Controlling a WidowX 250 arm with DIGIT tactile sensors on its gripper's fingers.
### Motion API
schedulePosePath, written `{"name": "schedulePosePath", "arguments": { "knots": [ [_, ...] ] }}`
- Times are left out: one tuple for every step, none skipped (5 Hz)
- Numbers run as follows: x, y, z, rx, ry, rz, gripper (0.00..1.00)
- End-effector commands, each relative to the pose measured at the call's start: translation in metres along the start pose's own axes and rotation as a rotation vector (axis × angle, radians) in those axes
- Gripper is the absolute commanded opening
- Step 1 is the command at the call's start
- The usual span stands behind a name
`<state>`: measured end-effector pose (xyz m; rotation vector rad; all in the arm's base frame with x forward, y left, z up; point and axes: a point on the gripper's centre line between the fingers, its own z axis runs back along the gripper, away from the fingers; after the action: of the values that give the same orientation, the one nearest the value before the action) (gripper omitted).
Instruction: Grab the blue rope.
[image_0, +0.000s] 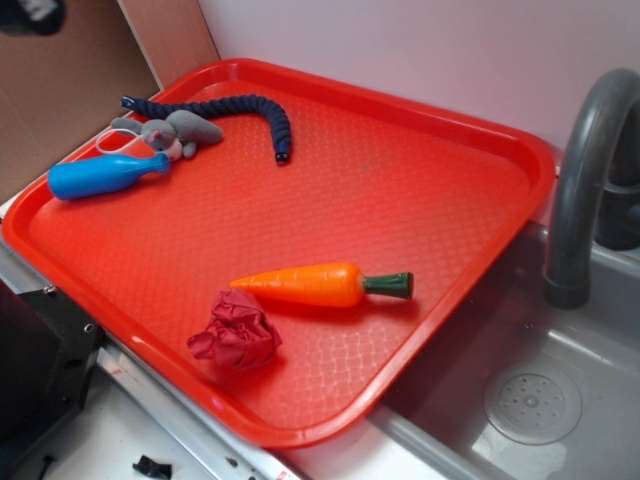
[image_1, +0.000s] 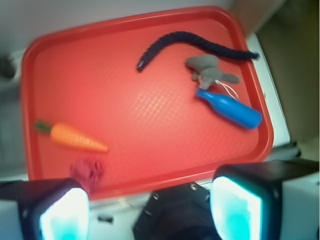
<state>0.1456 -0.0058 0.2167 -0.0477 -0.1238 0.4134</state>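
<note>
Well apart, blue rope (image_1: 190, 42) lies beyond spread fingers (image_1: 235, 210)

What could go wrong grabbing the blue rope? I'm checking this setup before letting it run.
The blue rope runs just behind the grey plush mouse and the blue bottle toy, so a grasp at that end could catch the mouse instead. The open claw sits at the tray's opposite edge, so the thin, curved rope may slip aside if the approach lands off-centre.
</note>
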Motion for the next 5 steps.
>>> {"name": "schedulePosePath", "arguments": {
  "knots": [
    [0.063, 0.023, -0.032, 0.002, -0.165, 0.499, 1.0],
    [0.088, 0.026, -0.053, 0.011, -0.207, 0.729, 1.0],
    [0.119, 0.021, -0.09, 0.055, -0.209, 0.754, 1.0],
    [0.14, 0.013, -0.126, 0.06, -0.2, 0.751, 1.0],
    [0.151, 0.004, -0.152, 0.092, -0.215, 0.7, 1.0]
  ]
}}
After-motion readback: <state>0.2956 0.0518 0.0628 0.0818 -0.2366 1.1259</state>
